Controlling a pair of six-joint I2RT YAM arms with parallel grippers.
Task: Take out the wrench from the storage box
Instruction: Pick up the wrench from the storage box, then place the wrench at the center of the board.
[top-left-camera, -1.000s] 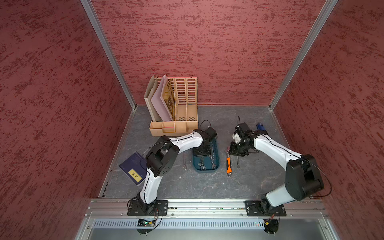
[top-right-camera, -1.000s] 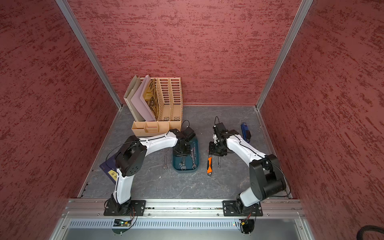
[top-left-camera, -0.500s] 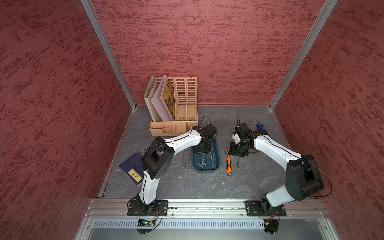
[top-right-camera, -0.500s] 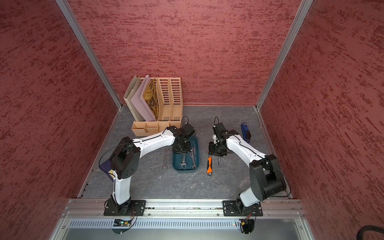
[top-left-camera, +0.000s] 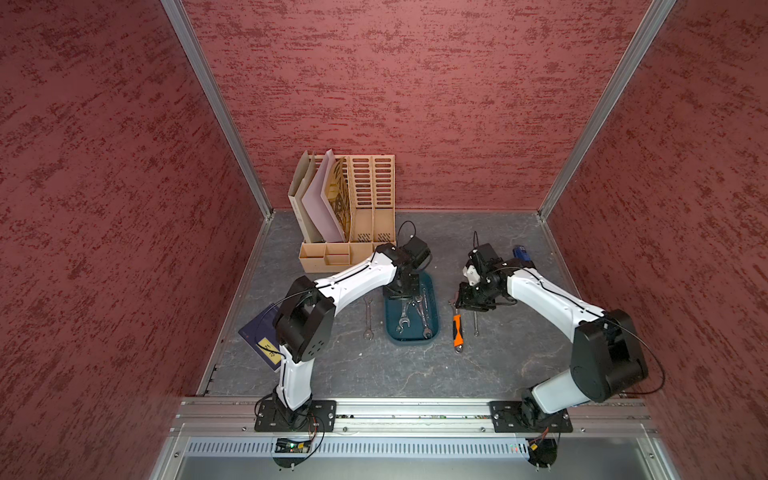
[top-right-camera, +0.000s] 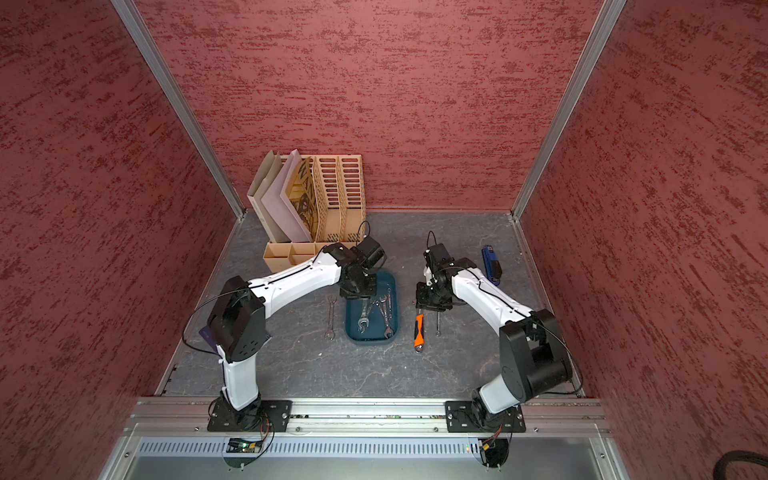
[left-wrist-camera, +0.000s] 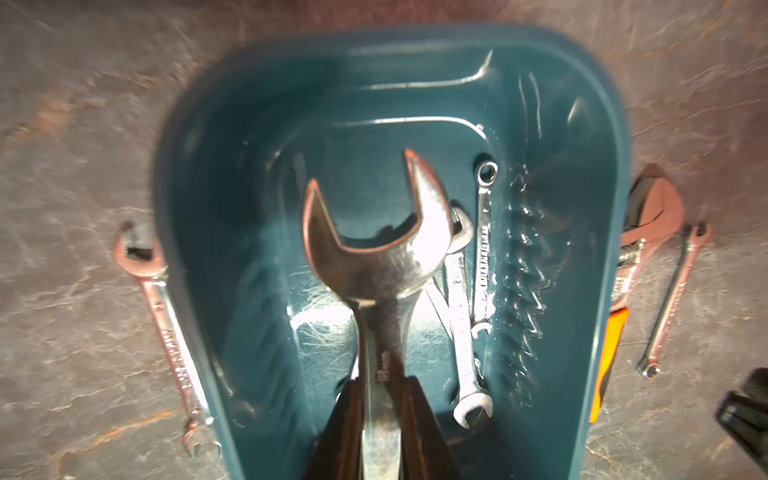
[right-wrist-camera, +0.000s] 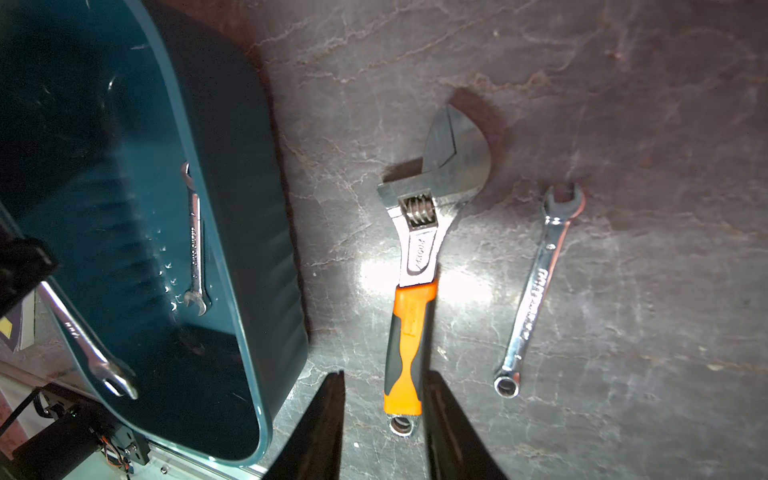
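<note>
The storage box is a shallow teal tray mid-table. My left gripper hangs over its far end, shut on the shank of a large open-end wrench. The wrench's forked head is tilted up above the tray floor. Two smaller wrenches lie in the box along its right side. My right gripper stands open just right of the box, low over an orange-handled adjustable wrench, its fingers either side of the handle end.
A slim combination wrench lies right of the adjustable one, and another wrench lies left of the box. A beige file organizer stands behind. A blue notebook is at front left, a small blue object at back right.
My left wrist has shifted slightly up and back with the wrench in its grip, and its elbow has swung left. The right arm has not moved.
</note>
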